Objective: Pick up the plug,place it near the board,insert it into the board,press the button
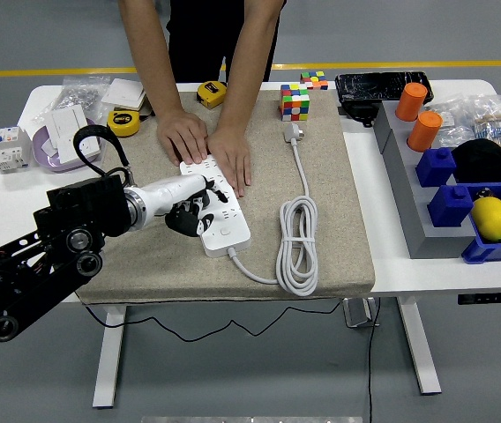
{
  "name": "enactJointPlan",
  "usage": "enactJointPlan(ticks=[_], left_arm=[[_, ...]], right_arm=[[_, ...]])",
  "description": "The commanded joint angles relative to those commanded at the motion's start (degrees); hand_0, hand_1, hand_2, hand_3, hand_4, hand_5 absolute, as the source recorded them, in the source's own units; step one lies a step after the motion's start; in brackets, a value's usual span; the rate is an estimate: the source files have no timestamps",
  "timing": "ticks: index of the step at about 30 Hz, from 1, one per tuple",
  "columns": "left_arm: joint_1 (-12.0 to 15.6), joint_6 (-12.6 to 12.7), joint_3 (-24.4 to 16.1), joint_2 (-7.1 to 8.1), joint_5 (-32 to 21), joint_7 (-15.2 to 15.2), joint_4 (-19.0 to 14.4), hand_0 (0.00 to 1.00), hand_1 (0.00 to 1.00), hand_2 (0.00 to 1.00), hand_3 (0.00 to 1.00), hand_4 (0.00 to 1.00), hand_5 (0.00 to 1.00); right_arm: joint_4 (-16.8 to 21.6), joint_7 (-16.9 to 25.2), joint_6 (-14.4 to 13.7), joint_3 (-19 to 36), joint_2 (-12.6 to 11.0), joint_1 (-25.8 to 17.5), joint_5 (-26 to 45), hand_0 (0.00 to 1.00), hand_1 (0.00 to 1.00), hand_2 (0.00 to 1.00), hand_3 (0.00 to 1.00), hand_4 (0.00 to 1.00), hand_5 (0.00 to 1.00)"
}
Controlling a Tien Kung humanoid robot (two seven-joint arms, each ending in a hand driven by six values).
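So the left robot hand (pixel 190 210) is sitting right on the near-left part of the white power strip (pixel 218 205), fingers curled down over something dark that looks like the black plug (pixel 183 219), pressed against the strip's left side. Honestly can't tell from this angle whether the prongs are fully seated or just resting at the socket, since the hand covers most of it. A person at the far side of the tabletop (pixel 3 207) has both hands (pixel 208 145) flat on the far end of the strip, apparently pinning it so it doesn't slide on the beige mat (pixel 321 229). The strip's own white cord (pixel 296 242) loops in a coil just right of the strip, with its plug end lying farther back, near the colourful cube (pixel 295 102). Judging progress: picking up and bringing the plug to the strip look done, insertion seems to be the step in hand or nearly finished, and pressing the button on the strip's near end is probably still left. The right arm isn't showing anywhere. Yellow tape measures (pixel 124 122) sit well behind and left of the strip, not involved
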Motion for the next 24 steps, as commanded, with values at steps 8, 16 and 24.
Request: enactJointPlan(ticks=[8,16,24], left_arm=[[10.2,9.3,-14.5,-3.43,-10.7,-15.8,-4.7,0.405,0.506,0.538,0.676,0.817,0.229],[20.2,14.1,-22.0,-4.46,-28.5,-26.2,-3.6,0.959,0.998,0.982,0.976,0.998,0.385],[22.4,15.2,-20.2,-1.63,-25.3,-23.0,-1.8,0.353,0.463,0.519,0.921,0.726,0.199]], right_arm=[[0.0,0.1,-0.1,0.2,0.3,-0.1,0.3,0.998,0.865,0.77,0.842,0.998,0.837],[0.0,0.2,-0.1,0.6,0.5,-0.4,0.4,0.998,0.865,0.769,0.842,0.998,0.837],[0.0,0.4,-0.2,0.4,0.5,-0.1,0.7,0.998,0.864,0.767,0.841,0.998,0.837]])
